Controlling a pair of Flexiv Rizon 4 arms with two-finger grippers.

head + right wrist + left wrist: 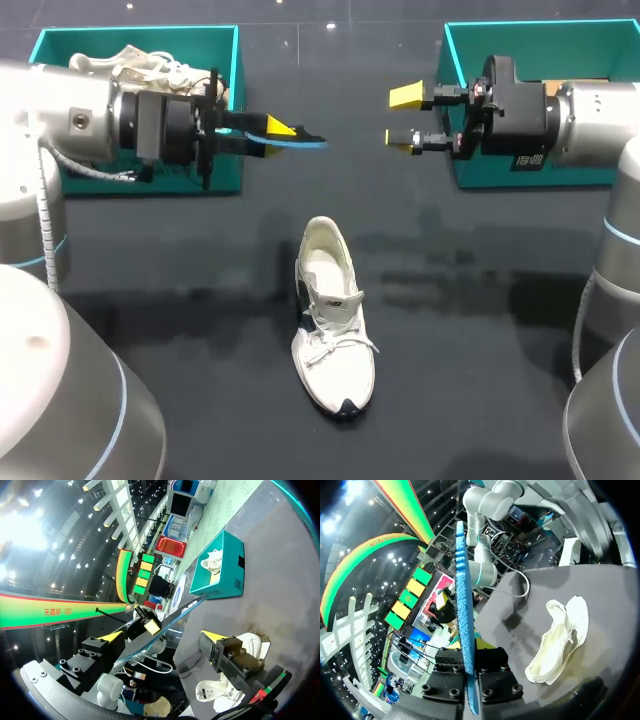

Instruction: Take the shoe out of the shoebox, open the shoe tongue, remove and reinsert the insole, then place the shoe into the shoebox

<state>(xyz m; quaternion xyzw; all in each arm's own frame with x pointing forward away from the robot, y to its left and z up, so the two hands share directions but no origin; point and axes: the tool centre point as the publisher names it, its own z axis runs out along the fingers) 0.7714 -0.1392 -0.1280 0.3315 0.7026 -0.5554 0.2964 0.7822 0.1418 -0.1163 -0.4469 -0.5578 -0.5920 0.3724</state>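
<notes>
The left gripper [288, 133] was closed down narrow on a thin blue foam insole [300, 143]. It held the insole on edge, pinched from both sides between its fingers. Only a short end of the insole stuck out ahead of the yellow tips, pointing across at the other hand. In the left wrist view it ran straight out from between the black finger blocks like a blade.

Facing it, the right gripper [402, 118] stood wide, with nothing between its two yellow-tipped fingers [408, 96]. The free end of the insole stopped short of those tips. It was near them but not touching, and roughly level with the lower finger.

The white lace-up sneaker [333, 330] lay on the black table [480, 300], below the gap between the two hands and closer to the robot's side than either of them. It sat on its sole with the heel opening towards the grippers and the dark-tipped toe pointing away from them. Its laces were loose over the front. Neither hand was touching it.

Behind the left gripper, partly hidden by that arm's wrist, sat the left teal cardboard shoebox [222, 172]. A second white shoe [135, 65] rested inside it, its top showing above the rim. Behind the right gripper stood the right teal cardboard shoebox [530, 50], open at the top. That arm covered much of its inside, so I could not tell what it held.
</notes>
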